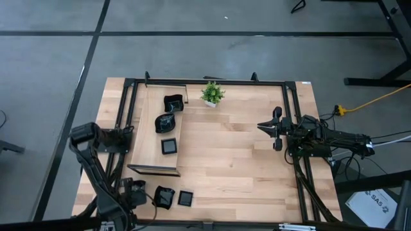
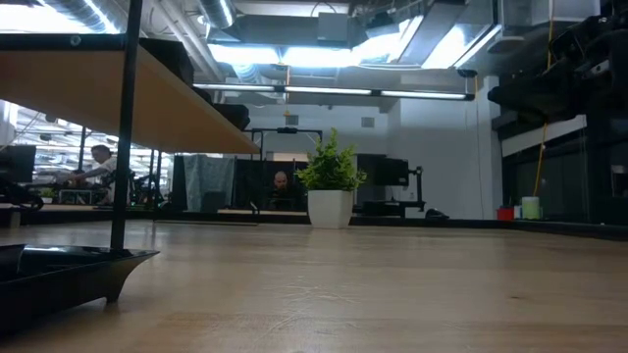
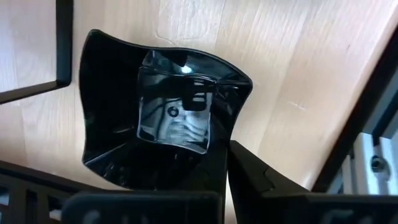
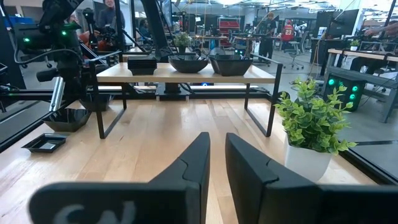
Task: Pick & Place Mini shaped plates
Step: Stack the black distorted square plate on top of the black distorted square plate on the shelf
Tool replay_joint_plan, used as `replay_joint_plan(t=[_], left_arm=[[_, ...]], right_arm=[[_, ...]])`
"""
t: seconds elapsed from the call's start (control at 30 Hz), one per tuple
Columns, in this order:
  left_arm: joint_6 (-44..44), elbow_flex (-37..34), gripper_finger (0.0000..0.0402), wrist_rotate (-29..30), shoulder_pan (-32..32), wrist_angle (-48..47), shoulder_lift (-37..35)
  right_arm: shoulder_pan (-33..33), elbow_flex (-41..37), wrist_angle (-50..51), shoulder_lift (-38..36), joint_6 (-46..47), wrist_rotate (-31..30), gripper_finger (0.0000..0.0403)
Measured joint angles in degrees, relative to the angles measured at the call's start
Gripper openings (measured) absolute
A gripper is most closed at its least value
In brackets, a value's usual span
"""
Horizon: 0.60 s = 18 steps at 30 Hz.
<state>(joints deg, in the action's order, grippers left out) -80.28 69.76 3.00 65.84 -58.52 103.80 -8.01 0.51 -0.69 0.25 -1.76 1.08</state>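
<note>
Contact was the relation that mattered: the left end effector (image 1: 132, 199) sat at the near left corner of the desk (image 1: 244, 160), right against a wavy-rimmed black plate (image 1: 165, 196), and in the left wrist view that plate (image 3: 165, 109) filled the frame directly ahead of the fingers (image 3: 249, 168), its rim running down behind them. The fingers appeared to be pinching the near rim, though the actual grip point was hidden under the plate's edge. The plate was roughly as wide as it was long, so it had no real long axis; its hollow faced upward and one pointed corner aimed away from the wrist. A small square plate (image 1: 185, 198) lay just beside it, to the right in the overhead view.

The wooden shelf (image 1: 154, 144) stood just beyond, farther from the near edge, already carrying three plates (image 1: 169, 122) in a row. Judging by this, the lift would go up and away from the near edge onto the shelf top.

The right end effector (image 1: 264, 126) waited well apart on the right side, near the potted plant (image 1: 212, 93), its fingers (image 4: 249, 168) close together with only a narrow gap and nothing between them. The left arm was plainly the nearer one.
</note>
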Motion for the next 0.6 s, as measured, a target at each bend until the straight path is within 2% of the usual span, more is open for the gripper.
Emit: replay_joint_plan(t=[0.33, 0.43, 0.6], left_arm=[[-1.65, 0.00, 0.0004, 0.13, 0.00, 0.02, -1.65], [-2.11, 0.00, 0.0004, 2.80, 0.00, 0.02, -2.17], [4.28, 0.00, 0.0003, 2.07, -0.03, 0.03, -2.17]], right_arm=[[0.00, 0.00, 0.00, -0.02, 0.00, 0.00, 0.0053], [0.00, 0.00, 0.00, -0.01, 0.00, 0.00, 0.0053], [0.00, 0.00, 0.02, -0.02, 0.00, 0.00, 0.0053]])
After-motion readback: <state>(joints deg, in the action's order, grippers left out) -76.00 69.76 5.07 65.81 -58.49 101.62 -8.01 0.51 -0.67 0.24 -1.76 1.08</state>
